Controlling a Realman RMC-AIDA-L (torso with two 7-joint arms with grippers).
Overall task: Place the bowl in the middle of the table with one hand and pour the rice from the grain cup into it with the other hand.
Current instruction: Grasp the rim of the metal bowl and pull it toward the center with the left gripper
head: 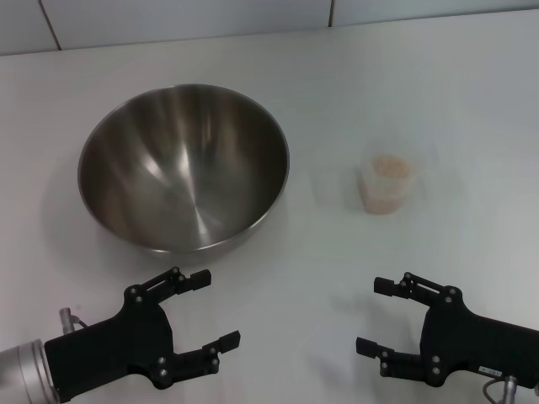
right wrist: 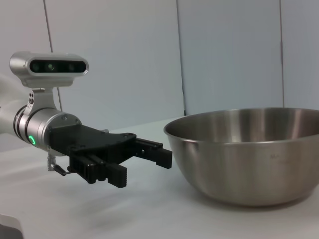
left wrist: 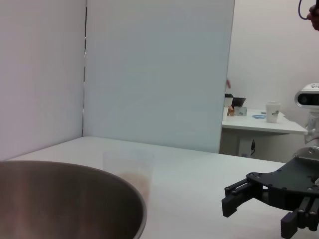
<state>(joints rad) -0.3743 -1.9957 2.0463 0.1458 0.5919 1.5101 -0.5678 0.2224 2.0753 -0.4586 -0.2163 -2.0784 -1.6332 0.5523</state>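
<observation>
The steel bowl stands upright on the white table, left of centre. It also shows in the left wrist view and the right wrist view. The clear grain cup stands upright to the right of the bowl, apart from it, with beige rice inside. In the left wrist view the cup is faint behind the bowl's rim. My left gripper is open and empty, in front of the bowl. My right gripper is open and empty, in front of the cup.
The table's back edge meets white wall panels at the top of the head view. Bare tabletop lies between the bowl and the cup. A far desk with cups stands beyond the table.
</observation>
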